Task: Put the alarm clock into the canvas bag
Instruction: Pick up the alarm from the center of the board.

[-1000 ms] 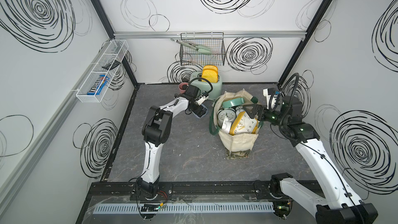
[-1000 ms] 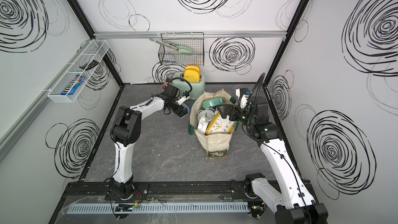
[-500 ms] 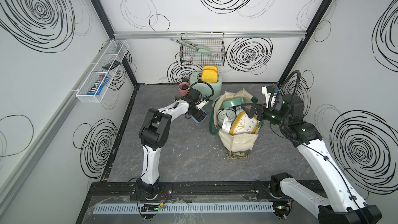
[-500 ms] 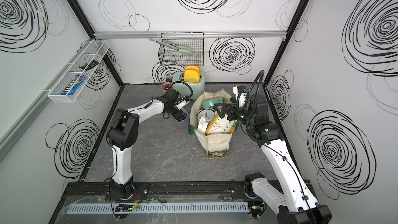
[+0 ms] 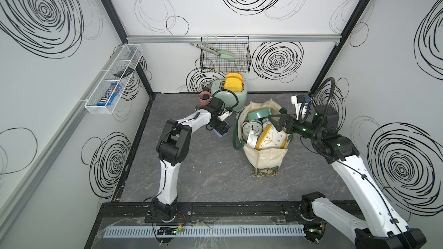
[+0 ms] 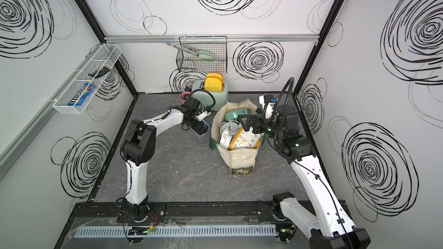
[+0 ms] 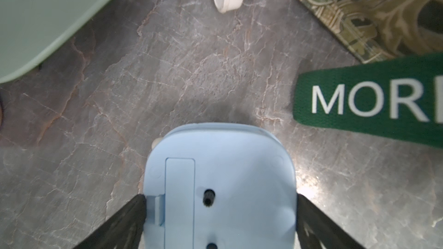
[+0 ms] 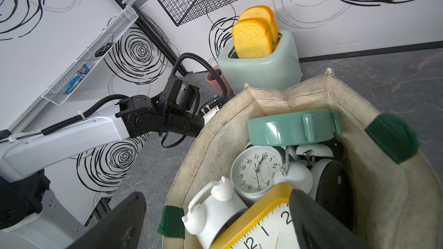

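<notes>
Status: the transfer is judged to be at the pick-up stage and is not complete. The blue clock [image 7: 220,164] is outside the bag [image 5: 263,159]. It lies back side up at the surface [image 5: 211,178], just beside the bag on the left arm's side, near a green handle [image 7: 359,99] that hangs down the bag's outer wall. The left jaws are spread wide, with one finger [image 7: 127,219] at each flank of the blue clock. Both fingers appear to touch the casing, but it cannot be told whether they clamp it or whether the clock is clear of the surface. The bag stands upright with its mouth open. It already holds several clocks piled to about rim level, among them a yellow clock [image 5: 271,137], a white clock [image 5: 251,129] and a green clock [image 5: 259,115]. The right jaws are open and empty, poised over the bag mouth just above the yellow clock. Steps left, as judged: secure the blue clock, lift it, carry it over the rim and release it inside. Free room in the bag looks limited, so the clock may come to rest on top of the load.
</notes>
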Robot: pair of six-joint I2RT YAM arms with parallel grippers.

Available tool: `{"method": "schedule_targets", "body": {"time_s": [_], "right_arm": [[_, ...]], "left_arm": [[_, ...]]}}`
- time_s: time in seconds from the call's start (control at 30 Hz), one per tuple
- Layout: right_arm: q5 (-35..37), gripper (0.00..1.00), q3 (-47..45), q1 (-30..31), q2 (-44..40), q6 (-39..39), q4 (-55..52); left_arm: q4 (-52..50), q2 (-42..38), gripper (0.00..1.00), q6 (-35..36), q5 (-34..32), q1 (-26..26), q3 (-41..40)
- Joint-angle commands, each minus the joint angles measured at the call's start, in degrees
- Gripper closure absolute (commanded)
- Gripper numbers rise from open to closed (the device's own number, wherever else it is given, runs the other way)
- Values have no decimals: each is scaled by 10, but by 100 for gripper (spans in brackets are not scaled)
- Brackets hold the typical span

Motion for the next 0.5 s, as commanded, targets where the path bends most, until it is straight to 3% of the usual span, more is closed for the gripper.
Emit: {"method": "schedule_targets", "body": {"time_s": [0.0, 0.23, 0.47], "right_arm": [[5, 3, 14, 3, -9, -9, 3], [6, 3, 10, 2, -11, -9, 11], [8, 3, 15, 2, -11, -9, 12]], "left_arm": [[-71, 41, 4, -9, 19, -3, -18], [-45, 10, 0, -25, -6, -20, -35], [-8, -45, 9, -75, -12, -26, -70]]}}
